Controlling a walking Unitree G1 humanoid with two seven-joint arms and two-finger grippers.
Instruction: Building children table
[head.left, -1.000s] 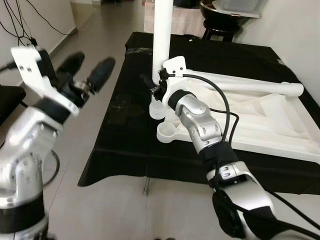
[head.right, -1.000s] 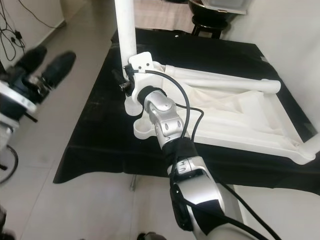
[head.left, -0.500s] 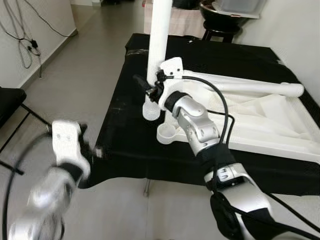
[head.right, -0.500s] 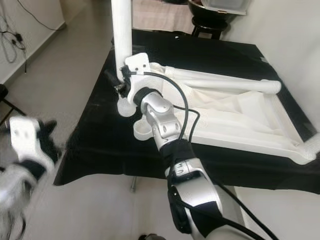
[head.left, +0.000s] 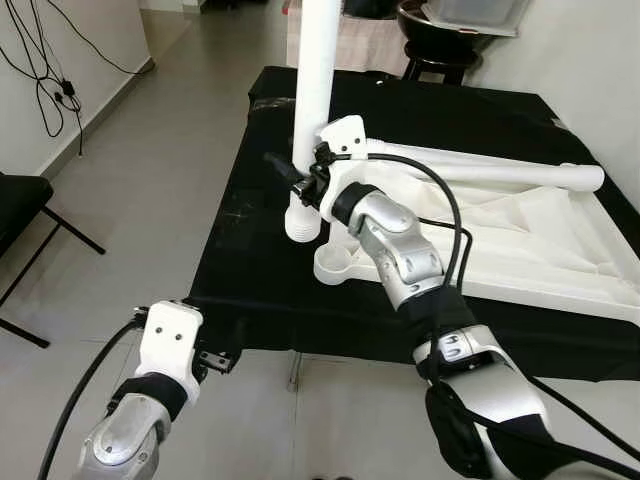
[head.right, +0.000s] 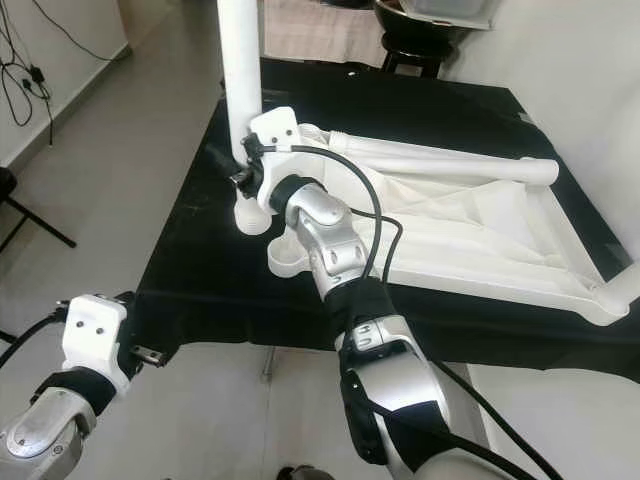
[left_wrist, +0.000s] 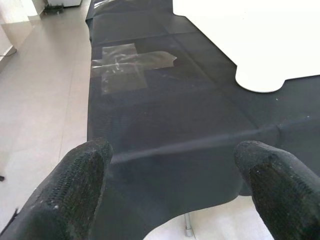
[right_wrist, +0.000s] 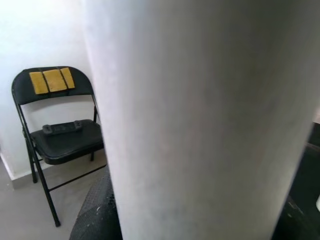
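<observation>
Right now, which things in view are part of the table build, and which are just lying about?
Part of the job:
- white leg, upright, gripped by the right gripper
- white table top lying on the black cloth
- round corner socket

Just lying about:
- folding chair
- wall cables
- left gripper, open, idle

Table leg (head.left: 316, 70) and frame (head.left: 520, 225): smooth white plastic, slight sheen. Black cloth (left_wrist: 165, 125) is matt woven fabric with a glossy clear tape patch (left_wrist: 131, 62). Left gripper fingertips (left_wrist: 80, 190): rough, grainy black rubber.
</observation>
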